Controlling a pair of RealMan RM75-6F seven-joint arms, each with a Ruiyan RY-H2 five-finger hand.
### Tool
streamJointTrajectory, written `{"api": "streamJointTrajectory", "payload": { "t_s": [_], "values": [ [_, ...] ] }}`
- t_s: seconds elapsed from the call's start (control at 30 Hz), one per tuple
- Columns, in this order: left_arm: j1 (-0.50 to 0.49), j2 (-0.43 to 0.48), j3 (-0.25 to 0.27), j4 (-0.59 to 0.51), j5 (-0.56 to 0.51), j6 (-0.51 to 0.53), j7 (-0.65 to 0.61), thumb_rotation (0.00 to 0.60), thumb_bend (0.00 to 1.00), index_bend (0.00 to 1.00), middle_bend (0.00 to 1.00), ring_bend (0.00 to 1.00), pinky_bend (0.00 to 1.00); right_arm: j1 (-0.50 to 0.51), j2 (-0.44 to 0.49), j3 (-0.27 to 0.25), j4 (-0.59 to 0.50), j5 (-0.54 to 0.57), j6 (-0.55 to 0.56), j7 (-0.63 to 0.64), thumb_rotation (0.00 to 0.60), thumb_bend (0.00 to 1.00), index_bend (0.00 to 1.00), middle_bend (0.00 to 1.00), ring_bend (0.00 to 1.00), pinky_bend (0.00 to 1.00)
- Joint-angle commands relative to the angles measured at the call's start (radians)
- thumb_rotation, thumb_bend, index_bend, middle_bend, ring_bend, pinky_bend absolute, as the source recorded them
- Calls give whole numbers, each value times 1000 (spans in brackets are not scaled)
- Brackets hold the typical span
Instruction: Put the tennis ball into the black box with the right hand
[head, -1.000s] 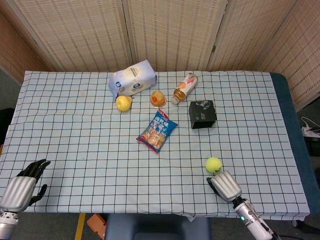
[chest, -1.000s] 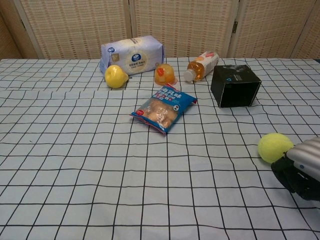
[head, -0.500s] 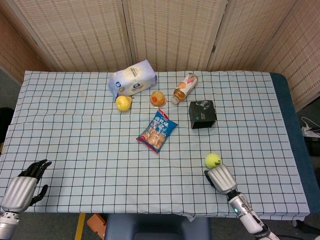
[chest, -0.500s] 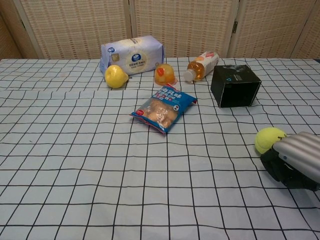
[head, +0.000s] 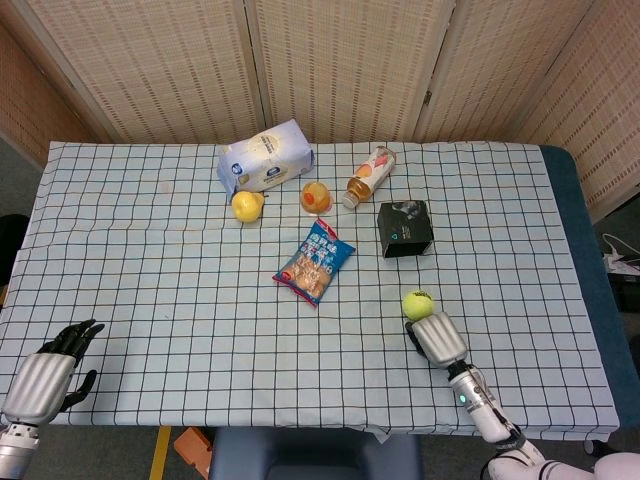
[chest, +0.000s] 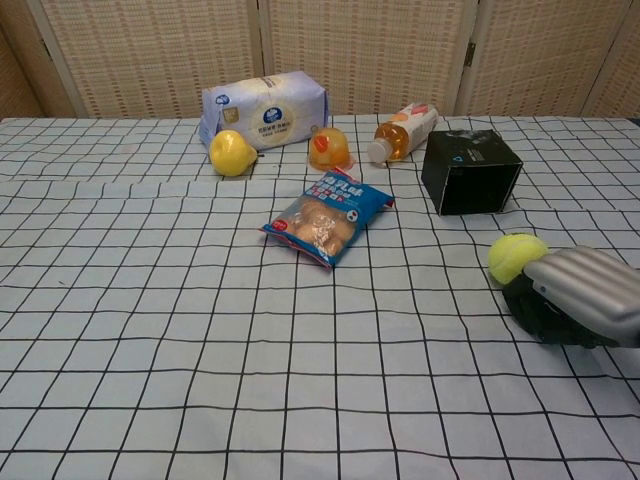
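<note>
The yellow-green tennis ball (head: 417, 304) (chest: 516, 257) lies on the checked cloth, in front of the black box (head: 405, 228) (chest: 470, 171), which stands about two ball widths further back. My right hand (head: 438, 338) (chest: 572, 300) sits just behind and right of the ball, its black fingers reaching the ball's near side and touching it. The ball is not enclosed by the fingers. My left hand (head: 45, 375) hovers over the table's front left corner with its fingers apart, holding nothing; only the head view shows it.
A blue snack bag (head: 314, 262) lies mid-table. At the back stand a white-blue packet (head: 265, 156), a yellow pear (head: 247, 205), an orange fruit (head: 316, 196) and a lying drink bottle (head: 368, 175). The table's front edge (head: 300, 428) runs close behind both hands.
My right hand has slid forward and slightly left toward the black box. The tennis ball has rolled ahead of it the same way. The left hand has stayed put.
</note>
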Motion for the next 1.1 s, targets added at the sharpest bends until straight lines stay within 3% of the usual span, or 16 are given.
{"api": "streamJointTrajectory", "payload": {
  "t_s": [0.03,0.7,1.1],
  "values": [
    [0,0,0,1,0,-1,-1,600,443,144,99,110,373,18,-34,10,50,-3,6,33,600,940,1000,938,790,1000],
    [-4,0,4,2,4,-7,-7,600,444,144,99,110,373,91,-122,60,205,30,5,92,600,940,1000,938,790,1000],
    [-7,-2,7,3,3,-16,-5,600,444,144,99,110,373,139,-210,87,373,54,-7,162,600,940,1000,938,790,1000]
  ]
}}
